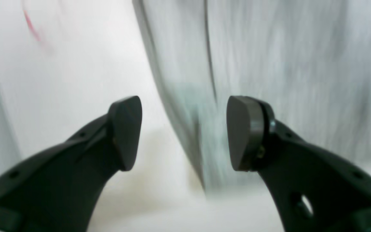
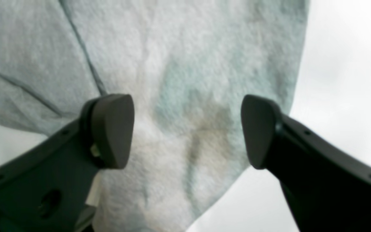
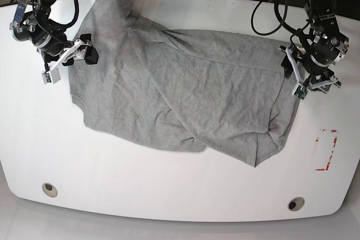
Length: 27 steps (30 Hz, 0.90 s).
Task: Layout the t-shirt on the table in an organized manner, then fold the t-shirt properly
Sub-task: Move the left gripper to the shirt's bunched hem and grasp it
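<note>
The heather-grey t-shirt (image 3: pixel 185 88) lies spread and wrinkled across the white table (image 3: pixel 169 189), with a folded-over flap at its lower right. My left gripper (image 3: pixel 293 77) is at the shirt's right edge. In the left wrist view it (image 1: pixel 185 133) is open over the blurred cloth edge (image 1: pixel 269 64), holding nothing. My right gripper (image 3: pixel 79 57) is at the shirt's left edge. The right wrist view shows it (image 2: pixel 185 132) open above a rounded lobe of cloth (image 2: pixel 179 64), with nothing between its fingers.
A red dashed rectangle (image 3: pixel 326 150) is marked on the table right of the shirt, and shows as a red streak (image 1: pixel 31 25) in the left wrist view. Two round grey grommets (image 3: pixel 49 188) (image 3: pixel 295 203) sit near the front edge. Cables hang behind the table.
</note>
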Motion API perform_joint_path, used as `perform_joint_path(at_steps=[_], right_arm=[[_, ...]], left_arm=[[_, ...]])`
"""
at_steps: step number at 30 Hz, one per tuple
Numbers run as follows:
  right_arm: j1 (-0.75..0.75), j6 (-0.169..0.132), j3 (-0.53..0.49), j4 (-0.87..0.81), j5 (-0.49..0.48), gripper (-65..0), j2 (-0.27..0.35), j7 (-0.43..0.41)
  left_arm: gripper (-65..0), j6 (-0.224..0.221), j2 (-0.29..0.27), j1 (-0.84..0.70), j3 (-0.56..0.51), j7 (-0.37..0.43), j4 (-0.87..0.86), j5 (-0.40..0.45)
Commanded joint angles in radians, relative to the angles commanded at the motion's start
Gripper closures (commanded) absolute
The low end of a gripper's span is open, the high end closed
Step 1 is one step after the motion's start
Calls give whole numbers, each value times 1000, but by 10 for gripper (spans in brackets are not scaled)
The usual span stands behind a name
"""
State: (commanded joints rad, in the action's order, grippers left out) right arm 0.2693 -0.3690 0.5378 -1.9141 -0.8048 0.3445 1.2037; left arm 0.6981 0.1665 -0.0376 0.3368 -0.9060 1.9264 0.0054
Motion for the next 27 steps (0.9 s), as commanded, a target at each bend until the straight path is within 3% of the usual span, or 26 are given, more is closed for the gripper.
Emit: perform_joint_path(at_steps=[7,13,21,27], right_arm=[[0,0,0,0,0,-495,-6,0],[-9,0,0,0,0,-495,-21,0],[-11,0,2,0,2,-495,-25,0],[-11,0,2,0,2,-495,-25,0]], left_arm=[[-380,0,-3,175,-135,3,-109,0],[-380,0,-23,315,-157,15,-321,-2],[-380,-94,-40,371,-158,186,-555,-5],[-380,-102,-57,434,-161,272,-747,-3]])
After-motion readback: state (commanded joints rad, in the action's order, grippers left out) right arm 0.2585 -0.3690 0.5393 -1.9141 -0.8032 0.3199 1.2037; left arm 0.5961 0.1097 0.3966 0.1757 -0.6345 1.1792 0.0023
